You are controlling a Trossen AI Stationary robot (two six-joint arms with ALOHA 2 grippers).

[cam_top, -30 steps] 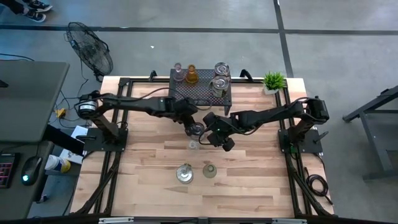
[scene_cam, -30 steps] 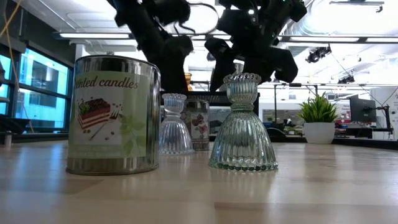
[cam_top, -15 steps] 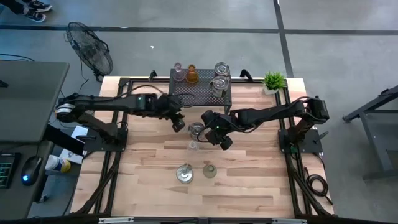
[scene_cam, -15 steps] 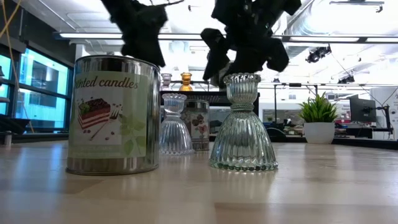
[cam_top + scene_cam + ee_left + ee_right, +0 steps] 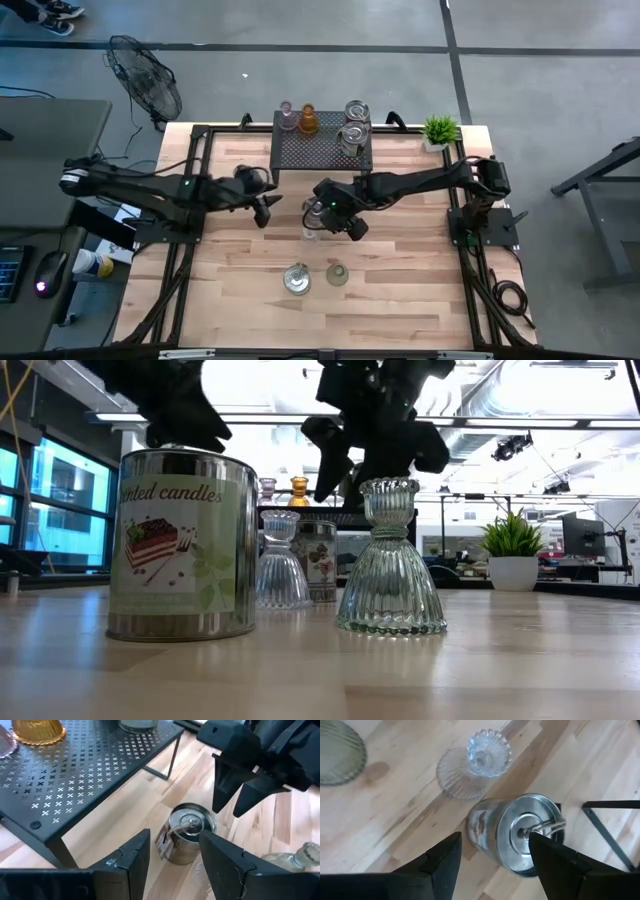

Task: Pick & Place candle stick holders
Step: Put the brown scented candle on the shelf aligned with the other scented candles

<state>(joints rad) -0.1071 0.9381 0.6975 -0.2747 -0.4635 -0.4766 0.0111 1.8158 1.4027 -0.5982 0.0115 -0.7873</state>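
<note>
Right wrist view, silver lidded tin point(image 5: 520, 837) upright, lid up, right pincer point(image 5: 492, 852) wide open above it, holding nothing

We see two holders on the black mesh rack point(image 5: 322, 148) at twelve o'clock: a pinkish one point(image 5: 286, 113) and an amber one point(image 5: 308, 122), plus two silver tins point(image 5: 354, 128). At table centre a small lidded tin point(image 5: 318, 211) stands upright, touching a clear ribbed holder point(image 5: 472, 762). Toward six o'clock stand a big tin point(image 5: 296, 279) and a greenish ribbed holder point(image 5: 336, 273).
</note>
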